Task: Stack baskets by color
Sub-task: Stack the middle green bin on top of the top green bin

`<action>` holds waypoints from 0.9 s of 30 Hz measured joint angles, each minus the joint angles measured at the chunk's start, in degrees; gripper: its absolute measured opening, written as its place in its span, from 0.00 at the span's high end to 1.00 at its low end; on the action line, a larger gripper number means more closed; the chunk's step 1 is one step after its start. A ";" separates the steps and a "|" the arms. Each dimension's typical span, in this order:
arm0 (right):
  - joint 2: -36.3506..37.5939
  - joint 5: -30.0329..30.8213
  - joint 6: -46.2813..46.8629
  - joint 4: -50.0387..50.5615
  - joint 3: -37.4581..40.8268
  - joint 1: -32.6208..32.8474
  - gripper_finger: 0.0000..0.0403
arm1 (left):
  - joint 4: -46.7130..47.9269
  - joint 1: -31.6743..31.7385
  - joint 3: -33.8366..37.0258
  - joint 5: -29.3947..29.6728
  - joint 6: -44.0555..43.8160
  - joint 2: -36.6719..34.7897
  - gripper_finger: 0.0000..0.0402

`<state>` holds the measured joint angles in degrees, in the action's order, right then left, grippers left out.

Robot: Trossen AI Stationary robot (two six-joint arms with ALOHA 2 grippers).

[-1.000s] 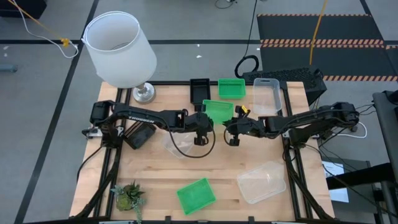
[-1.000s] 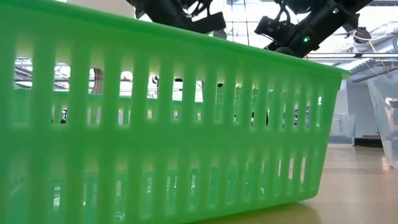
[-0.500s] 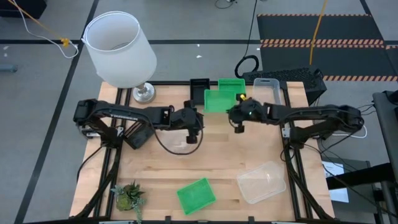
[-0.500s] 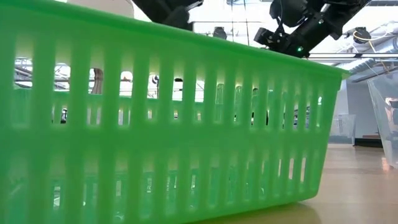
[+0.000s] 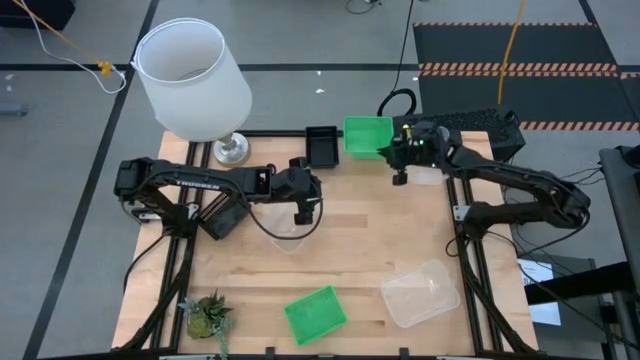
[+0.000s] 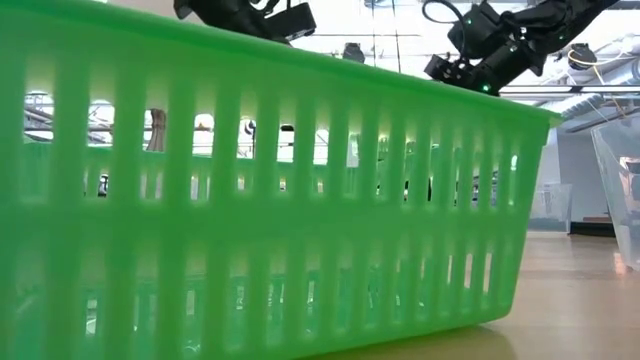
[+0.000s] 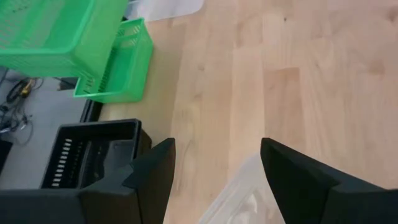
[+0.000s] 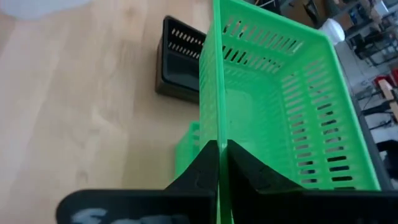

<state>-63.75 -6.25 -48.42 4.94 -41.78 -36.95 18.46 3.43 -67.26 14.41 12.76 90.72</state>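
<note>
Now the right end effector [image 8: 219,163] pinches the wall of a green basket [image 5: 367,135], holding it above a second green basket [image 7: 122,67] at the far edge of the desk [image 5: 360,250]; a black basket [image 5: 321,145] sits just beside them. Meanwhile the left end effector [image 7: 214,163] hovers with jaws wide apart and nothing between them, over a clear basket [image 7: 245,199] directly beneath it.

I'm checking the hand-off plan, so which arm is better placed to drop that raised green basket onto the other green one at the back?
Right. The right gripper is shut on the raised green basket, directly above the green basket resting at the table's back edge. The left gripper is open, empty, mid-table over a clear basket.
</note>
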 joint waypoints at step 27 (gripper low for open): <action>-12.04 -11.96 -8.01 -3.90 -0.02 -14.06 0.98 | -3.76 -0.14 0.00 -5.41 0.23 0.04 0.40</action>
<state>-75.79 -18.21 -56.43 1.05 -41.80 -51.01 14.70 3.29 -67.26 9.00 12.99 90.76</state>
